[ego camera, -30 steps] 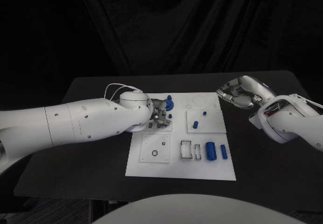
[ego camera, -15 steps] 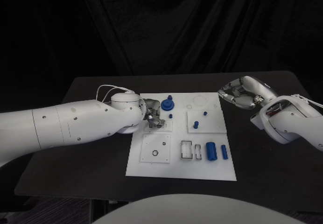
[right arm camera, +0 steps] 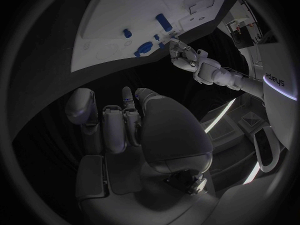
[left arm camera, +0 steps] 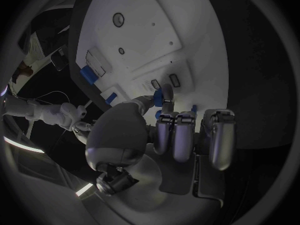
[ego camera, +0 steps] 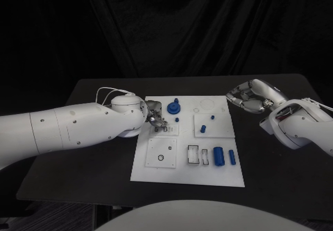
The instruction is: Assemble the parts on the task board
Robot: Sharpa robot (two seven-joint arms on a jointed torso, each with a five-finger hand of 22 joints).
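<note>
The white task board [ego camera: 187, 171] lies mid-table. A round blue part with a peg [ego camera: 173, 106] stands near its far left edge, with a tiny blue piece [ego camera: 176, 119] just in front. A short blue peg [ego camera: 202, 128] stands in the right plate, and two blue cylinders [ego camera: 218, 156] lie at the near right. My left hand [ego camera: 158, 119] hovers at the board's left edge beside the slotted plate [left arm camera: 164, 82], its fingers [left arm camera: 178, 135] curled with a small blue piece held in them. My right hand [ego camera: 249, 96] hangs past the board's far right corner, fingers [right arm camera: 115, 122] curled in; a thin bluish sliver sits by the thumb, unclear what.
A square plate with a round hole [ego camera: 160, 154] lies at the board's near left, and two rectangular slots [ego camera: 197, 155] are beside it. A faint circle outline [ego camera: 206, 102] marks the far side. Bare black table [ego camera: 90, 168] surrounds the board.
My left hand has moved slightly to the left, still by the slotted plate and near the round blue part, which now stands free. The right hand has stayed in place.
</note>
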